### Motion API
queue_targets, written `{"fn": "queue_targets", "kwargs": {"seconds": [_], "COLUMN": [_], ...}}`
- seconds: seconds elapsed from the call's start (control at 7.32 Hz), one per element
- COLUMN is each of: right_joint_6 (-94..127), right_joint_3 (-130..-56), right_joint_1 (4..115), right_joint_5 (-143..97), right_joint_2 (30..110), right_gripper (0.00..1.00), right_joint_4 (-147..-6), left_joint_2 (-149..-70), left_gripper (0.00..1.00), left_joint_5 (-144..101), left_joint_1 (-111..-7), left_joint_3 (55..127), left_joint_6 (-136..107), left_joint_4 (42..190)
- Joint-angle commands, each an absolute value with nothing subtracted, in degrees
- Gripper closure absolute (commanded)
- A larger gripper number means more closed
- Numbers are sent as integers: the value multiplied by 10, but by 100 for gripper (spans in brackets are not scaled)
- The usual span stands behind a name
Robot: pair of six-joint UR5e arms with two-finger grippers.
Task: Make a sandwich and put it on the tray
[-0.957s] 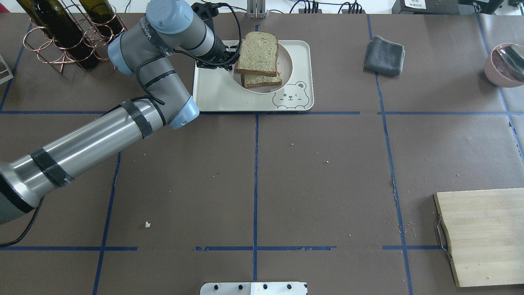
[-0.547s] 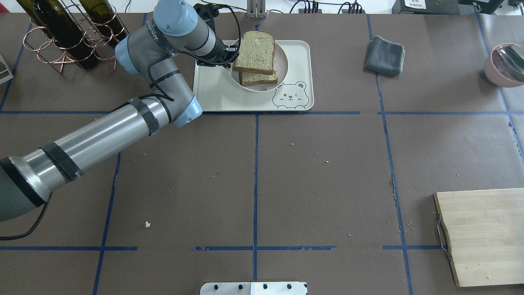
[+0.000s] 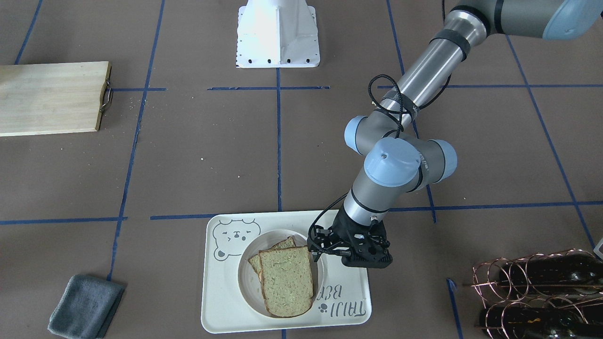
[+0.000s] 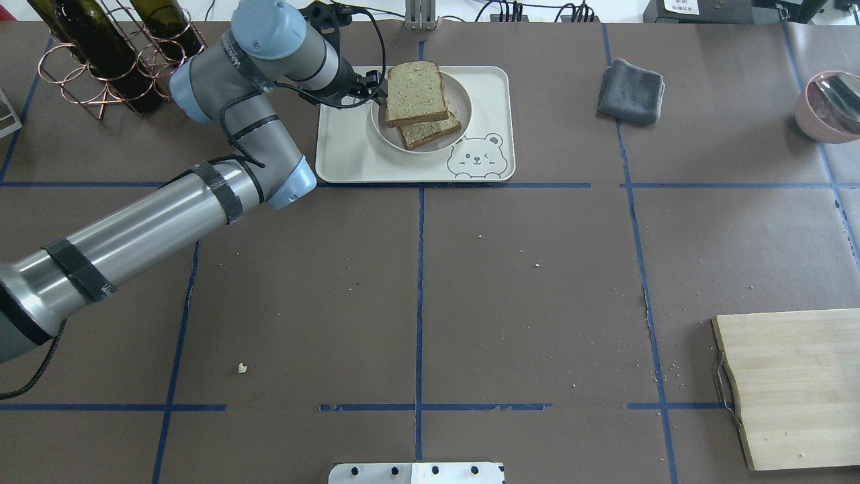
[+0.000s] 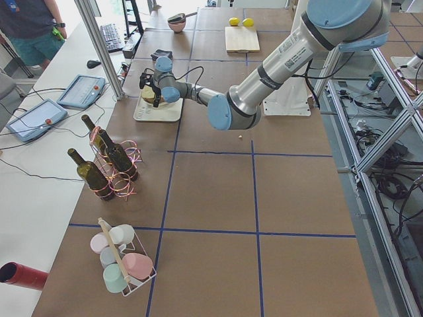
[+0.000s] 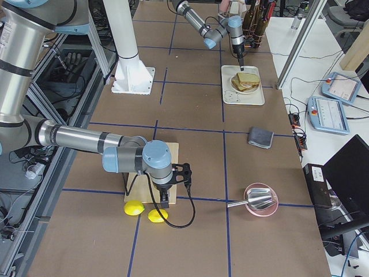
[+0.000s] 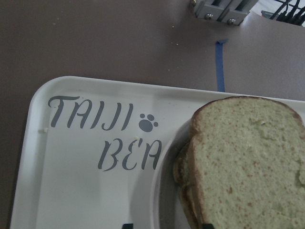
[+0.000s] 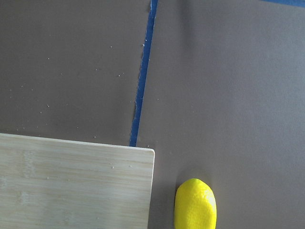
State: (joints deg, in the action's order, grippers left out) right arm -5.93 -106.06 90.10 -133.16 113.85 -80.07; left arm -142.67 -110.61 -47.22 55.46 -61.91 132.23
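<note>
Far-left corner of the worktop: a wine rack point(image 4: 101, 60) w/ bottles. Next along, the left arm point(image 4: 168, 222) reaches to the tray point(image 4: 349, 154), which sits at the far edge, about midway along. On the tray is a round white plate point(image 4: 463, 107), and on that the sandwich point(image 4: 416, 101). Its top slice point(image 4: 415, 87) lies skewed over the lower slice point(image 4: 433, 132), corners not lined up. No egg shows in any view; if it's in there, it's hidden btwn the bread.

The left jaws sit right at the top slice's left edge, touching or near enough. They're opening, not clamped on it.

By my reckoning it's nearly done, since the sandwich is stacked and on the tray. What's left is pulling the arm clear, and maybe squaring the stack.

Further right: a grey cloth point(image 4: 631, 91), a pink bowl point(image 4: 816, 111) at the far-right corner, and a wooden board point(image 4: 799, 383) at the near-right corner.

The overhead view has no right arm point(image 6: 86, 141). The right-end cam shows it low at the board, w/ two lemons point(image 6: 134, 208) just beside. Right jaws: can't tell. In the overhead view the arm also covers the tray's lettering point(image 7: 90, 114), but the left wrist cam reads "TAIJI BEA".
</note>
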Motion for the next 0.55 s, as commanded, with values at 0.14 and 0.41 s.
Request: {"fn": "queue_targets", "kwargs": {"seconds": [0.14,0.41], "right_joint_6": [-58,-82], "right_joint_3": [-1051,-1052], "right_joint_1": [902,908], "right_joint_5": [-1331,-1323], "right_joint_2": [1140,1138], "right_gripper": [0,0], "right_joint_4": [-801,-800], "left_joint_2": [-1278,-1193], "left_gripper": [0,0], "left_joint_5": [-1109,-1121], "left_joint_1": [-487,-517], "left_joint_3": [850,1007], "left_joint_6": [-500,-379], "left_joint_4": [1138,1020]}}
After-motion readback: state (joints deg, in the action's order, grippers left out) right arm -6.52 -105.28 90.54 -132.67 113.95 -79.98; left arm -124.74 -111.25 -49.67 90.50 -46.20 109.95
